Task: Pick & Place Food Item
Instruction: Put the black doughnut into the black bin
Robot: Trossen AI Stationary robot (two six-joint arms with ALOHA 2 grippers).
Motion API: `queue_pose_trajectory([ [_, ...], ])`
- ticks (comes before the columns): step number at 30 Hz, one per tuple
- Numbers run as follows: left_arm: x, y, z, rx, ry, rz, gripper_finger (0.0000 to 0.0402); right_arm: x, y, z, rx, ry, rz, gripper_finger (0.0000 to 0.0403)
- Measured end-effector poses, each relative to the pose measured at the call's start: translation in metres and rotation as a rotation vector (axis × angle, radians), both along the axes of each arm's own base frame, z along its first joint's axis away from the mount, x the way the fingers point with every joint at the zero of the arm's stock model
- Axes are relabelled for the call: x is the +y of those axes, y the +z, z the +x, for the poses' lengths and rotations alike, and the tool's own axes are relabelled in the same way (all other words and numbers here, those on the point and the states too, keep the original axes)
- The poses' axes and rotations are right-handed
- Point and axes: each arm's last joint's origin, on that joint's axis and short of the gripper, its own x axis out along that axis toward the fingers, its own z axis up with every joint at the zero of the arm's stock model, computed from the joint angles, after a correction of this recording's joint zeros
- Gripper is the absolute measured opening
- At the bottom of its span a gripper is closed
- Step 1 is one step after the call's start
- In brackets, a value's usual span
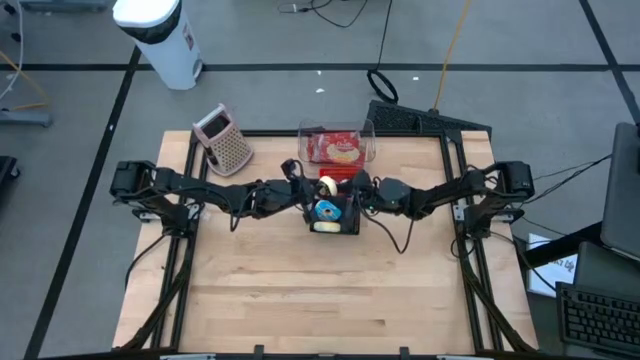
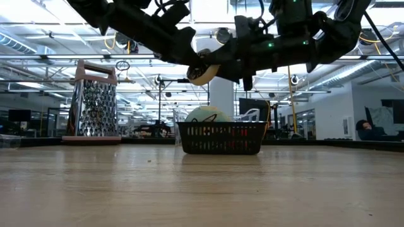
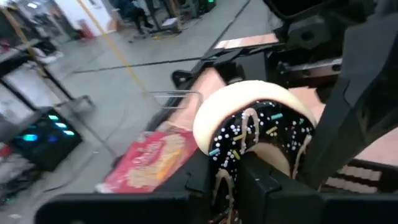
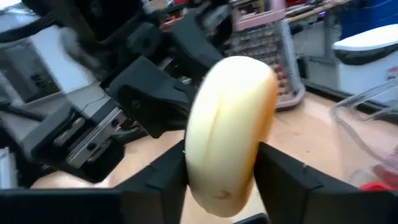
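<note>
We have the chocolate sprinkled doughnut (image 3: 261, 134) pinched in the left gripper (image 1: 316, 189), above the black basket (image 2: 221, 139) at table centre; right gripper (image 1: 352, 188) straddles it, grip uncertain. Placing remains.

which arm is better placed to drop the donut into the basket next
Probably right. The left pincer is shut on the donut, held in the air right above the basket. The right pincer straddles the same donut, so it looks mid-handover.
</note>
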Motion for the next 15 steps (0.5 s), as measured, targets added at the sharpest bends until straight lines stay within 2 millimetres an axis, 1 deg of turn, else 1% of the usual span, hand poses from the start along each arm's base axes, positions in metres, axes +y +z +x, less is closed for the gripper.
queue_pose_trajectory([
  [3,-0.002,-0.001,0.001,-0.016,-0.037,-0.053,0.0086,0.001,0.0,0.0,0.005,0.025,-0.01,0.0131],
  [8,-0.008,0.001,-0.002,-0.026,-0.005,-0.073,0.0183,0.001,0.001,-0.002,0.029,0.03,-0.085,0.0083],
  [11,-0.012,0.008,-0.006,-0.04,-0.004,-0.069,0.0228,0.002,0.007,-0.005,0.033,0.045,-0.109,0.0063],
  [15,-0.014,0.024,-0.017,-0.051,-0.022,-0.074,0.0266,0.001,0.01,-0.017,0.093,0.049,-0.116,0.0045],
])
